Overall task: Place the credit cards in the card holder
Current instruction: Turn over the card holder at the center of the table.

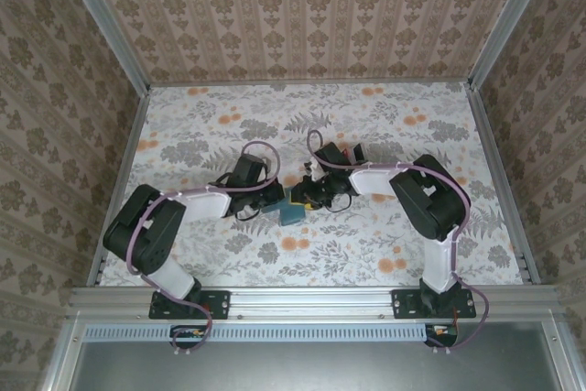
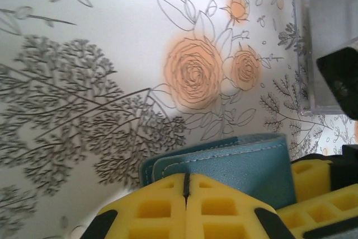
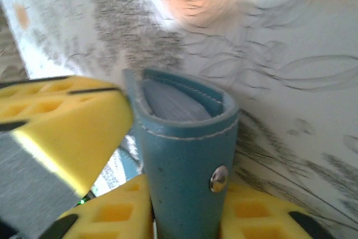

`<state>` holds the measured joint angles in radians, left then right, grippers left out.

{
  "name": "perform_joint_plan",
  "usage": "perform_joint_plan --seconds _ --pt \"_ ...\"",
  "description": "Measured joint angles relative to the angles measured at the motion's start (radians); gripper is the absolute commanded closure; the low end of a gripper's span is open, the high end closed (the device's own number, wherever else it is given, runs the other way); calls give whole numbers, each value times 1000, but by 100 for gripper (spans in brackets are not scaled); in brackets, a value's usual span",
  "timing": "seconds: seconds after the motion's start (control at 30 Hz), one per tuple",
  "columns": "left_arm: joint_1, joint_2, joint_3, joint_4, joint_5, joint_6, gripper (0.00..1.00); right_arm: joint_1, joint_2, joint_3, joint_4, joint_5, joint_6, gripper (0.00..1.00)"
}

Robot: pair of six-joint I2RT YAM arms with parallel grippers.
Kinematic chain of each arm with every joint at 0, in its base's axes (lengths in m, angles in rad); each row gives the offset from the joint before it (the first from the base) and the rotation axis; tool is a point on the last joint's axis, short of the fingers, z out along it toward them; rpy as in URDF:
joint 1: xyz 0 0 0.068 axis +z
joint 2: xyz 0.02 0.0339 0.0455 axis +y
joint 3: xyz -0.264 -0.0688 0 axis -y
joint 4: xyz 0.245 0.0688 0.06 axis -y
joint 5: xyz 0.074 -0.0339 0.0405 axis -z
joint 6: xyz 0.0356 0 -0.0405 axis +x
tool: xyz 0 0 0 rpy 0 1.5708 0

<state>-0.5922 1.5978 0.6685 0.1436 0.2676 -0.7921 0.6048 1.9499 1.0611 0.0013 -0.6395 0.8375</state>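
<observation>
The small teal-blue stitched folding card holder (image 3: 184,177) stands on edge at the centre of the floral desk (image 1: 385,244). The right gripper (image 3: 184,219) jaws clamp it, presumably to steady it for loading. The left gripper (image 2: 186,187) jaws are closed at its edge.

clear rack (image 2: 327,32) beside card holder (image 2: 235,166)

One card holder (image 3: 184,155), one clear rack (image 2: 329,40), two hands: left hand (image 2: 187,191), right hand (image 3: 185,219)

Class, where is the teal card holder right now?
Top view: the card holder is at the centre of the table, clamped in the right pincer, with the left pincer beside it.
</observation>
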Motion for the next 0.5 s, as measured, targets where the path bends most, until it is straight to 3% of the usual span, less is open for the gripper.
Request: perform_joint_plan --seconds 0.1,0.2,0.3,0.5 --pt "14 -24 -2 -32 -11 1 84 11 -1 8 22 1 -7 90" --pt "30 -58 -8 -106 -39 10 61 30 -6 40 -30 38 -60 91" --pt "72 -127 -41 -234 -84 27 59 51 -35 116 -170 157 -166 92" --pt "222 -391 -98 -377 -139 59 56 93 -98 331 -483 552 -414 91"
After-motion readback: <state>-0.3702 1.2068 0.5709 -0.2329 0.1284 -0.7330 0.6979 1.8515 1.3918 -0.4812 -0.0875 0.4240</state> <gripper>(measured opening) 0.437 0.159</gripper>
